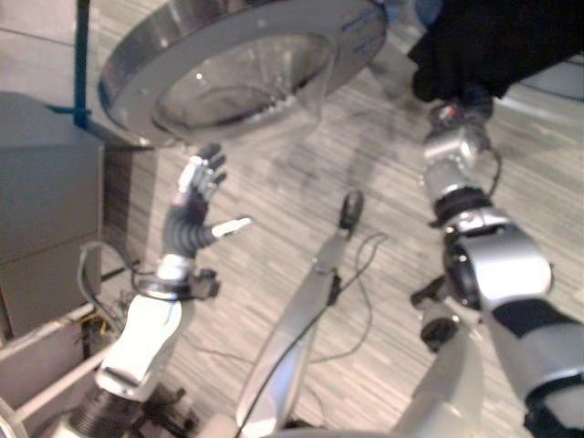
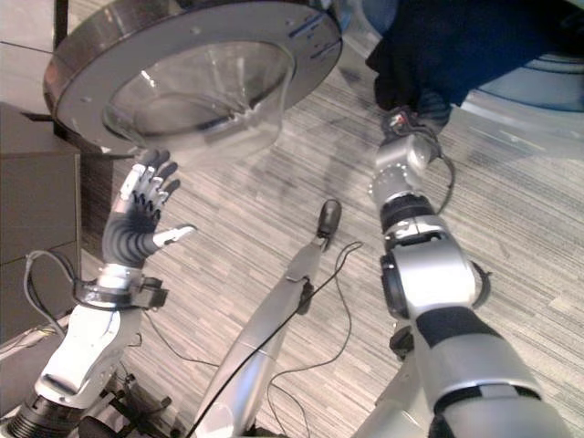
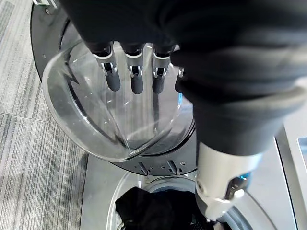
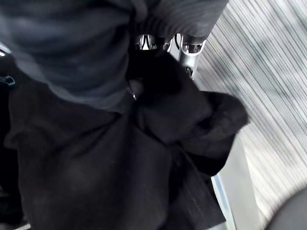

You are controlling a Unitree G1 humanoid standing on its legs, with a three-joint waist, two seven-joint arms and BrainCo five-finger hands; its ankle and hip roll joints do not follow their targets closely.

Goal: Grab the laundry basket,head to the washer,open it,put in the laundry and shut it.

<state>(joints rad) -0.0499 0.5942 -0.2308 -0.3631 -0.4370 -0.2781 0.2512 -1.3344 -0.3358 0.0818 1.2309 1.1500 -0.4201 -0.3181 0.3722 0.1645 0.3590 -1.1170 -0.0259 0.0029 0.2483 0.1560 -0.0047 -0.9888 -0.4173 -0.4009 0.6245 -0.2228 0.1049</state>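
Fingers of my right hand [image 4: 165, 45] are buried in the dark laundry [image 2: 447, 46] at the washer's mouth, grip unclear. Left hand [image 1: 196, 205] hovers, fingers spread, beside the open door [image 1: 237, 64], probably keeping it clear for loading.

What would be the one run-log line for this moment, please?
phase: loading | washer door: open | left hand: open, near door | right hand: shut on dark laundry at washer opening

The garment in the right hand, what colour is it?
Black, plain with no visible pattern. The garment shows best in the right wrist view, at the right hand.
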